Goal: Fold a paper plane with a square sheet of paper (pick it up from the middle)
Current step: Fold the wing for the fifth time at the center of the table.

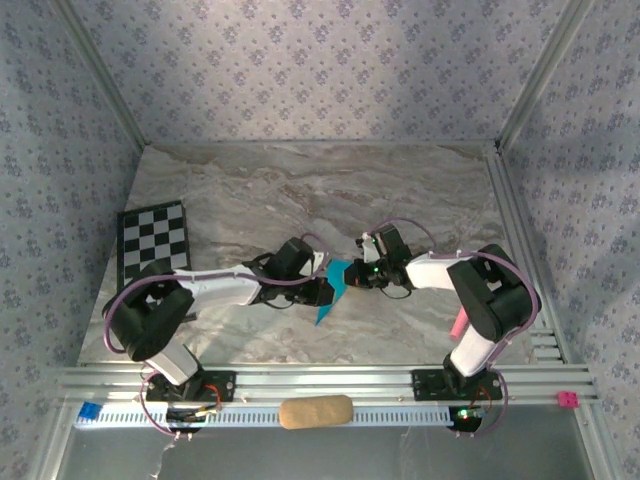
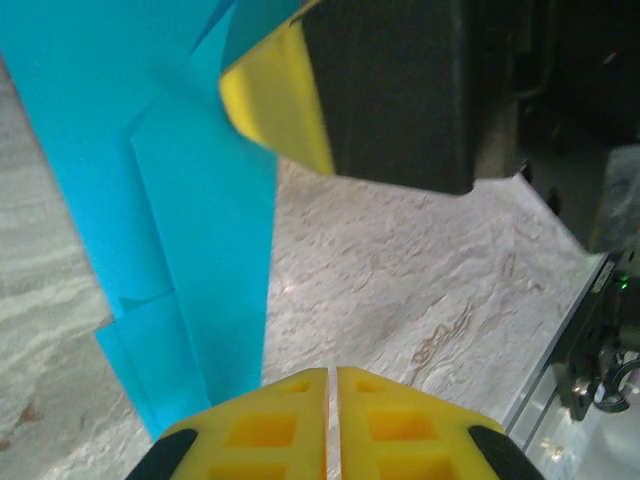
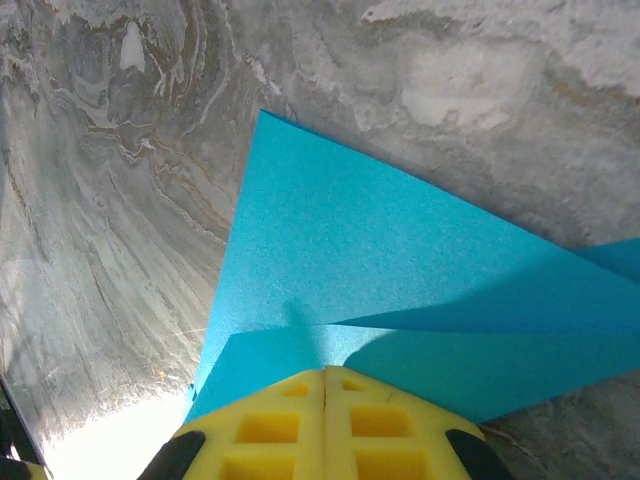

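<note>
The turquoise-blue paper (image 1: 333, 284) is a creased, pointed shape at mid-table between both grippers, its tip toward the near edge. In the right wrist view its folded layers (image 3: 400, 270) spread out from my right gripper (image 3: 325, 375), which is shut on the paper's near edge. My right gripper (image 1: 360, 272) meets the paper from the right. My left gripper (image 1: 322, 291) is beside the paper's left side. In the left wrist view it (image 2: 333, 385) is shut on nothing, marble showing through its thin gap. The paper (image 2: 190, 250) lies to its left, and a right finger (image 2: 380, 90) is above it.
A black-and-white checkered board (image 1: 153, 238) lies at the left. A tan oblong block (image 1: 315, 411) sits on the near rail. A pink stick (image 1: 457, 324) lies by the right arm. Aluminium rails (image 1: 520, 250) line the right edge.
</note>
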